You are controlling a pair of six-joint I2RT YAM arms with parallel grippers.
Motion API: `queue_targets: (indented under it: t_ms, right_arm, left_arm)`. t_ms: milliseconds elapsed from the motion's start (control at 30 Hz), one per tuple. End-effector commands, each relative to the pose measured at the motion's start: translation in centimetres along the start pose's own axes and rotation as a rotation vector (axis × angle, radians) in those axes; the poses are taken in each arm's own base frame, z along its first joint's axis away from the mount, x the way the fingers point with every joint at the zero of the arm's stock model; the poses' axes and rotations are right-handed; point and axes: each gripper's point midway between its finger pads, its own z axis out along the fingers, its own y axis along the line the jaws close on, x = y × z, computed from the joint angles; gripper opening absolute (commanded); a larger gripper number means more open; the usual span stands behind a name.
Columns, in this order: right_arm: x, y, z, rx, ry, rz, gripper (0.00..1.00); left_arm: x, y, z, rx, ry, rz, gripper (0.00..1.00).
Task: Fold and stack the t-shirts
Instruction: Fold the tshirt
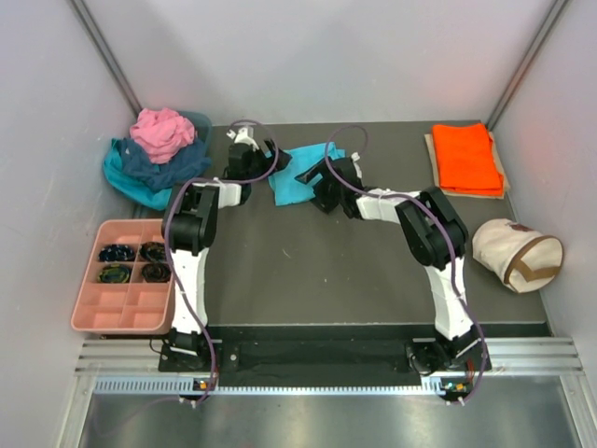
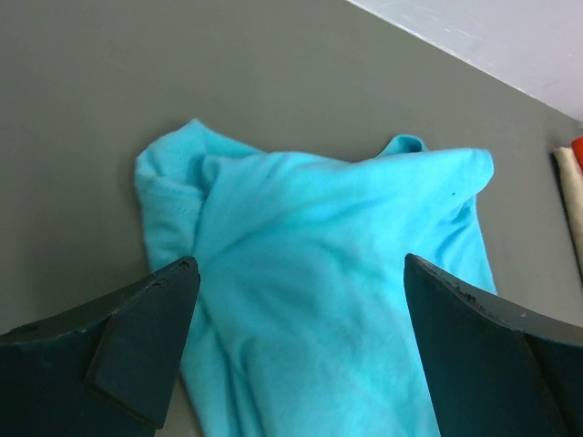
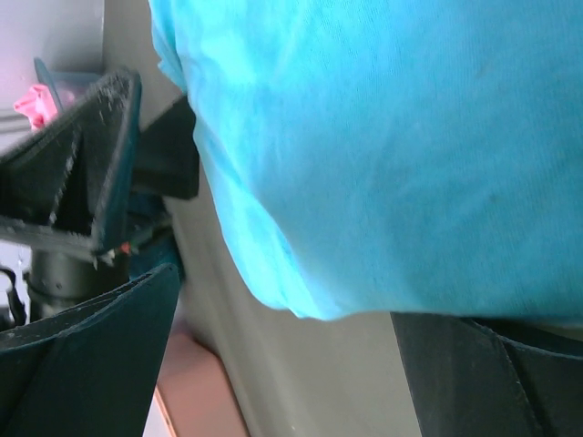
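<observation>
We see a bright turquoise soft cloth t-shirt (image 1: 300,177) lying rumpled on the dark grey table (image 1: 308,271), near the far middle. Both arms reach out to it. The left gripper (image 2: 299,273) hangs over the shirt. Its two black fingers are wide apart, and the shirt shows between them. The right gripper (image 3: 287,300) is at the shirt's other side. Its fingers are wide apart too, and the shirt's edge is right in front of them. We cannot tell if any finger touches the cloth.

At the far right, a folded orange t-shirt (image 1: 465,157) lies flat. At the far left there is a heap: a pink t-shirt (image 1: 160,133) on top, a navy t-shirt (image 1: 173,164) under it and a teal t-shirt (image 1: 129,179) at the bottom. A pink plastic tray (image 1: 121,303) with small boxes sits beside the left arm. A cream canvas bag (image 1: 513,252) with a brown strap sits beside the right arm.
</observation>
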Motion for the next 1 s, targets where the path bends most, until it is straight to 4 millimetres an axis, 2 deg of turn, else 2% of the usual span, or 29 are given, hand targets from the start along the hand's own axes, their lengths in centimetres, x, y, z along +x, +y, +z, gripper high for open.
queue_targets:
  t_ms: [0,167,233,267,333,367,433,467,533,567,633,733,833,967]
  right_arm:
    - [0.2,-5.5,1.8,0.185,-0.027,-0.003,0.96]
    - [-0.7,-5.7,1.8,0.213,-0.06,0.003,0.96]
    - [-1.0,-5.6,1.8,0.219,-0.066,0.002,0.92]
    - [-0.9,-5.7,1.9,0.222,-0.064,0.002,0.83]
    - [-0.9,-5.4,1.9,0.211,-0.064,0.003,0.74]
    - [-0.9,-5.4,1.9,0.209,-0.061,0.003,0.62]
    - [-0.9,-5.3,1.8,0.199,-0.062,0.003,0.5]
    - [-0.9,-5.5,1.7,0.201,-0.063,0.003,0.39]
    - [-0.8,-5.6,1.5,0.201,-0.063,0.002,0.28]
    - [-0.8,-5.8,1.5,0.206,-0.063,0.002,0.16]
    - [-0.8,-5.9,1.5,0.206,-0.063,-0.001,0.01]
    - [-0.5,-6.1,1.3,0.215,-0.039,-0.032,0.0]
    - [-0.3,-5.3,0.9,0.219,0.018,-0.126,0.0]
    - [0.6,-6.2,-1.6,0.267,0.171,-0.253,0.0]
  left_arm:
    - [-0.6,1.8,-2.2,-0.089,-0.003,0.002,0.99]
    - [0.2,2.6,-3.3,-0.127,0.009,0.005,0.99]
    - [0.0,2.6,-3.6,-0.135,0.003,0.007,0.99]
    - [0.1,2.7,-3.8,-0.137,0.003,0.004,0.99]
    - [-0.1,2.6,-3.9,-0.134,0.0,0.004,0.99]
    - [-0.2,2.5,-3.9,-0.132,-0.002,0.002,0.99]
    - [-0.4,2.4,-4.0,-0.129,-0.006,0.001,0.99]
    - [-0.5,2.3,-4.0,-0.126,-0.008,0.002,0.99]
    - [-0.6,2.2,-4.0,-0.123,-0.009,-0.001,0.99]
    - [-0.9,2.2,-4.1,-0.125,-0.015,-0.002,0.99]
    - [-1.0,2.1,-4.2,-0.123,-0.017,-0.002,0.99]
    - [-1.1,2.3,-4.4,-0.126,-0.018,-0.007,0.99]
    - [-1.4,2.3,-4.8,-0.125,-0.022,-0.009,0.99]
    - [-2.3,1.8,-5.2,-0.124,-0.024,0.005,0.99]
